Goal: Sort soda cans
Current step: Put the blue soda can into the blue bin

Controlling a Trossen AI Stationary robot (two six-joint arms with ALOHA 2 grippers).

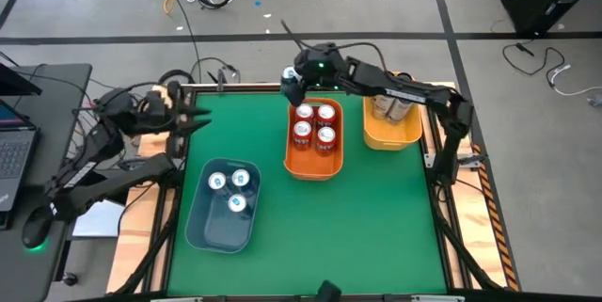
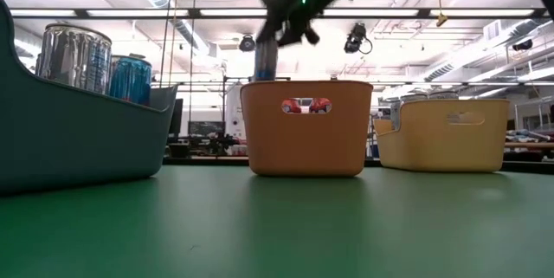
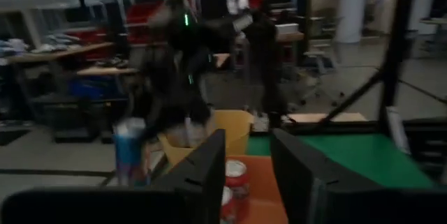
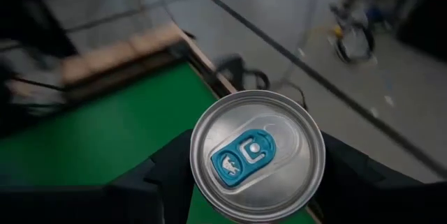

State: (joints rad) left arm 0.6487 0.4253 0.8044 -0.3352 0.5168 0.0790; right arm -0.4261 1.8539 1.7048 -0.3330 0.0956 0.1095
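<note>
My right gripper (image 1: 291,84) hangs at the table's far edge, just behind the orange bin (image 1: 314,164), its fingers clasped around a teal can (image 4: 258,155). Through my right wrist I look straight down on the can's silver lid with its blue tab, my dark fingers on either side of it. In the low view the can (image 2: 265,60) stands upright behind the orange bin's (image 2: 305,128) far wall, under my arm.

My left gripper (image 1: 193,119) moves at the left edge of the table (image 1: 376,217), carrying nothing; its two fingers (image 3: 202,168) stand a little apart.

Four red cans (image 1: 315,123) sit in the orange bin. Three teal cans (image 1: 231,189) with white tops sit in the blue bin (image 1: 222,234) at the near left. The yellow bin (image 1: 389,136) at the far right holds some cans (image 1: 392,106); I cannot tell their colour.
</note>
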